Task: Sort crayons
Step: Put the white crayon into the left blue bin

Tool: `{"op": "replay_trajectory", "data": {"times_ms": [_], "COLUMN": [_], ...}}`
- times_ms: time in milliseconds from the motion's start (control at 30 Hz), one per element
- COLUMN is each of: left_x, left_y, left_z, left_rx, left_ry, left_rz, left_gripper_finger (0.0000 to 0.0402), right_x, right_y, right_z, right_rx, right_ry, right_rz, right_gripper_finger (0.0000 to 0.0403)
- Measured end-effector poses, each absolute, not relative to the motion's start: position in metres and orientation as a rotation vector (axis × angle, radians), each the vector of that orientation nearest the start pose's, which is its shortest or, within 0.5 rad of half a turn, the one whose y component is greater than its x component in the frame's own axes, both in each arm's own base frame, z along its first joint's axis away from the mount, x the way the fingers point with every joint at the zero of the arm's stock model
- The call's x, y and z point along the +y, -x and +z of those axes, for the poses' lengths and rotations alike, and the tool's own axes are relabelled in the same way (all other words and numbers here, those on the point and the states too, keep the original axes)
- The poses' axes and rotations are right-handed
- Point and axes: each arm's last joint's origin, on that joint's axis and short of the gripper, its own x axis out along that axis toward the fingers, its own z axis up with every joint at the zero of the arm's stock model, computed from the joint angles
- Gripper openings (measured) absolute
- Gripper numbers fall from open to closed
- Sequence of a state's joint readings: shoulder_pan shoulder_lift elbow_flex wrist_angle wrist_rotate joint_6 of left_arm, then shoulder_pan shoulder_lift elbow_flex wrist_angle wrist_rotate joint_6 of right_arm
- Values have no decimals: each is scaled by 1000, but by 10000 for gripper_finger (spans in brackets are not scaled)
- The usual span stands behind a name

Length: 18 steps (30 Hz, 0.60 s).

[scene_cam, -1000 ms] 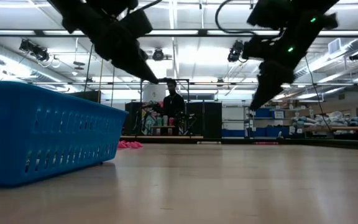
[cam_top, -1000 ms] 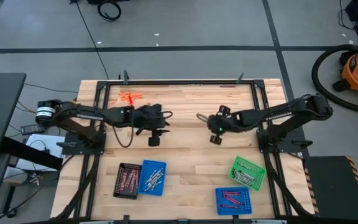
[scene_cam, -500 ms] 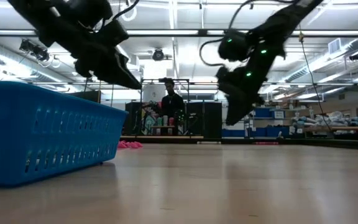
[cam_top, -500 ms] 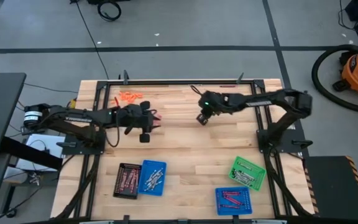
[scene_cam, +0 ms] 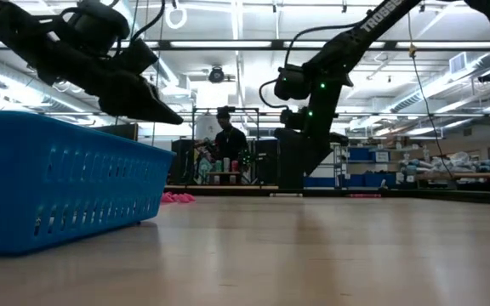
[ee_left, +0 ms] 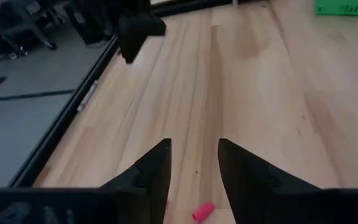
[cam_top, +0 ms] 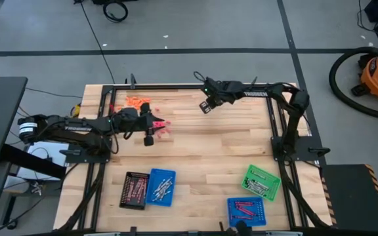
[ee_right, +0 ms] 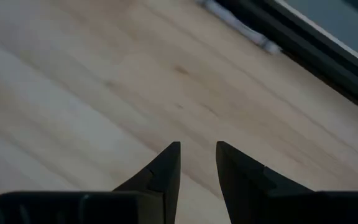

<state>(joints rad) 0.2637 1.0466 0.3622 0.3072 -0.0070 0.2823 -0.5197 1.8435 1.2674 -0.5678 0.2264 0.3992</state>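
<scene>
On the wooden plank tabletop (cam_top: 195, 151), starting at the left, we see the left claw (cam_top: 151, 131) reaching over the back-left part, its two dark wedge-shaped fingers (ee_left: 157, 168) standing apart with bare wood showing between them and nothing held. Just under and beside it lie a few red-pink crayons (cam_top: 160, 123), short round sticks; one of them shows in the left wrist view (ee_left: 203, 211), lying on the boards with its long axis slanted across the grain. Behind these, near the back rail, a loose cluster of orange crayons (cam_top: 136, 101) lies scattered, pointing several ways; we cannot tell each stick's direction. Toward the front sit a black tray (cam_top: 134, 190) holding reddish sticks laid roughly along its length, and touching it a blue tray (cam_top: 162, 187) of perforated plastic with pale sticks inside. Further right, the right claw (cam_top: 205, 106) hangs over the back middle of the tabletop, its fingers (ee_right: 160, 171) likewise apart over bare wood, empty. At the front right stand a second blue tray (cam_top: 247, 211) with red-pink sticks and a green tray (cam_top: 262, 181), set at a tilt.
</scene>
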Motion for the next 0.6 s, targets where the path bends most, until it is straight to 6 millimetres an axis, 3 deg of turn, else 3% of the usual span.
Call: {"op": "replay_trajectory", "data": {"times_ms": [300, 600], "left_x": [60, 62], "left_y": [-196, -188], "left_z": [186, 174], "left_rx": [418, 382], "left_ry": [-155, -156], "left_rz": [259, 291], "left_gripper_finger": [141, 141], "right_x": [-212, -215], "right_y": [-304, -301], "right_z": [198, 199], "right_rx": [941, 917], "right_ry": [-587, -641], "right_rz": [-924, -930], "right_gripper_finger": [111, 111]}}
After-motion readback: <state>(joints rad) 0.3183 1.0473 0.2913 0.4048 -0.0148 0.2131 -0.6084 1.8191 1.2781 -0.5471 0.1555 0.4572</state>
